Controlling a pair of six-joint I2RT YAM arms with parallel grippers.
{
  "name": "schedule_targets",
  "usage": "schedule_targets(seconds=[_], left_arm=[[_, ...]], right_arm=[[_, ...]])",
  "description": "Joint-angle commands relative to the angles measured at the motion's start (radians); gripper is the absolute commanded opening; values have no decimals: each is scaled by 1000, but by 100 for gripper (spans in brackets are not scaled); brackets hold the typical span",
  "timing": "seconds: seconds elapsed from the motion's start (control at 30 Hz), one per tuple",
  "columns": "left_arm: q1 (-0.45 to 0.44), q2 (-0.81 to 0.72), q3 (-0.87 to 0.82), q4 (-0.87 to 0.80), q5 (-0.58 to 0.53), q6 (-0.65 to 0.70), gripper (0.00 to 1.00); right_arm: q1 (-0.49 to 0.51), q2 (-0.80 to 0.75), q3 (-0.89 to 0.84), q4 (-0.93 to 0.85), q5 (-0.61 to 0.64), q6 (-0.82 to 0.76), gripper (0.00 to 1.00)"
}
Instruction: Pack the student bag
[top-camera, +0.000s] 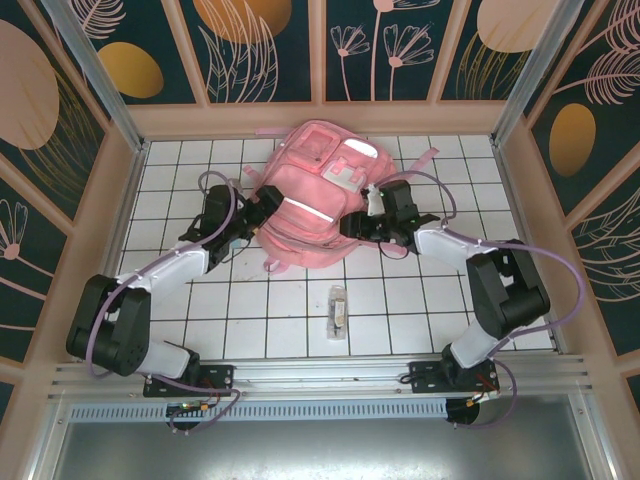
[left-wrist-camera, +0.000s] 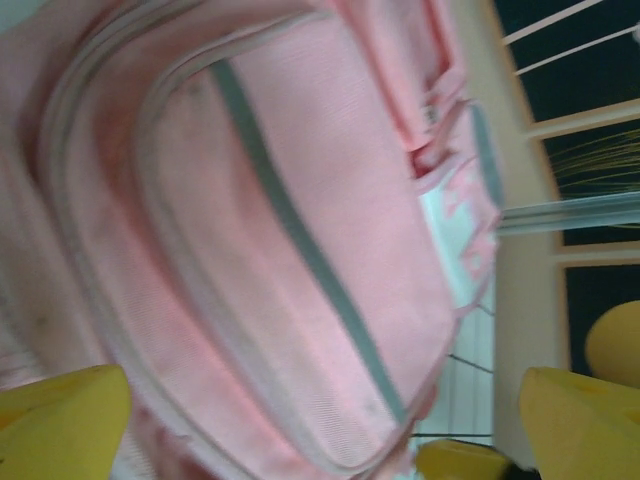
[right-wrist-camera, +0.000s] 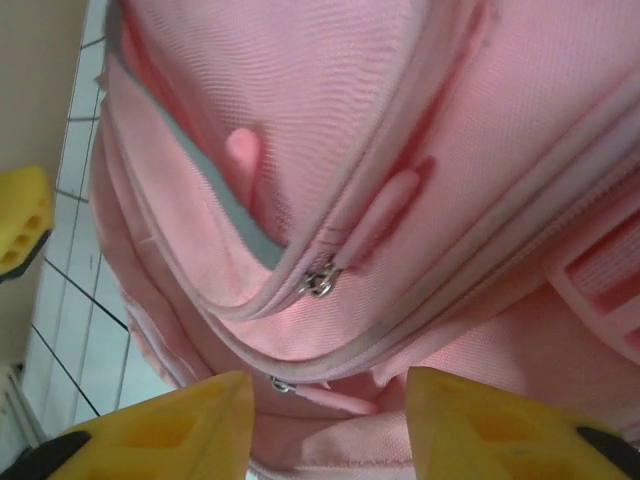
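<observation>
Pink student bag (top-camera: 310, 195) flat on white-tiled table (top-camera: 400, 300), upper centre of top view. Left tool (top-camera: 258, 205) beside bag's left edge, yellow fingers (left-wrist-camera: 60, 425) spread wide, holding nothing. Right tool (top-camera: 358, 222) at bag's right edge, jaws partly apart before a zip pull (right-wrist-camera: 320, 280), nothing clamped.

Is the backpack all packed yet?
Not yet. Done: the pink backpack lies on the tiled table, and one pocket looks partly unzipped. In hand: nothing. The left gripper and right gripper are open beside the bag. Left to do: a small clear packet lies outside it, near the arms' bases.
</observation>
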Motion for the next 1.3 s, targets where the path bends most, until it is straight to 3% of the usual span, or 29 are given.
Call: schedule_targets(seconds=[0.0,0.23,0.27,0.37,0.4,0.63,0.83,1.1,1.27], left_arm=[[-43,14,-33,138,11,-82,96],[-120,210,-1,275,74,-110,86],[-122,224,-5,274,77,-110,86],[-122,230,-43,271,81,-119,86],[-122,219,-61,266,78,-120,86],[-124,135,-93,189,53,-103,93],[-130,139,-61,200,66,-119,95],[-153,223,-13,311,55,-197,94],[-157,349,70,360,52,-234,92]], right_arm=[[2,42,-27,105,-16,125,46],[6,143,-7,247,-2,249,48],[5,153,-1,266,-5,263,45],[-2,152,0,359,-37,321,5],[-7,134,1,387,-57,346,0],[-49,-26,47,430,-76,459,0],[-49,-30,42,508,-102,554,0],[-21,8,42,625,-166,667,0],[12,-10,22,666,-206,707,0]])
